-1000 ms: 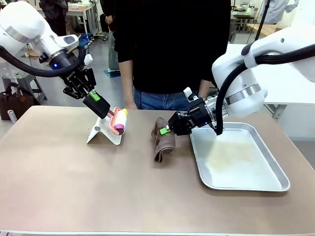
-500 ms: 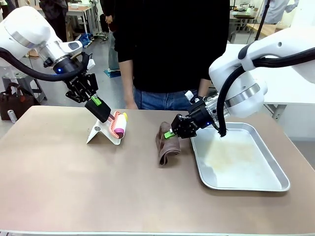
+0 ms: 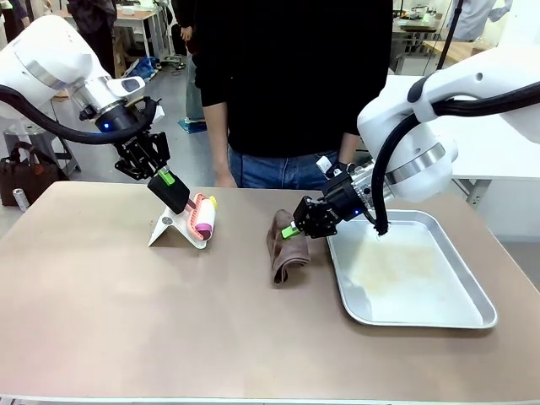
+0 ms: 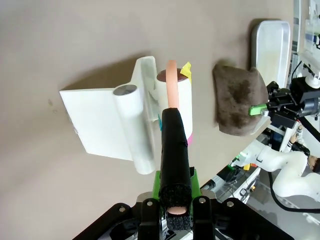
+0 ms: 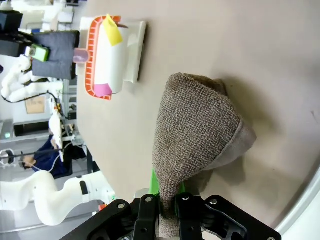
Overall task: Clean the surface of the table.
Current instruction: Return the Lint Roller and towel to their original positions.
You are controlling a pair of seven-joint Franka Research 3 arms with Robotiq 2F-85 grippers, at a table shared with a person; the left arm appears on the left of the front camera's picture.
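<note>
We saw a broad worktop [image 3: 126,321] with a smooth, matte taupe-brown top and a pale front edge, spread beneath both tools and bare across its near half. Our left tool [image 3: 175,193] was closed on the black foam handle of a lint roller [image 3: 205,216], whose white roll with orange frame sat in a white stand [image 3: 173,229] resting on the worktop just below and beyond that tool. Our right tool [image 3: 291,229] was clamped on one end of a brown towel [image 3: 284,246], and the rest of the cloth lay folded on the worktop just ahead of the fingers. Behind that tool a silver tray [image 3: 472,297] sat on the worktop, close beside the towel. A person in a dark top [image 3: 287,76] stood at the far edge.

Against a second before, the left arm had swung its wrist further out and the roller lay lower in the stand; the right tool and towel had shifted slightly toward the tray.
</note>
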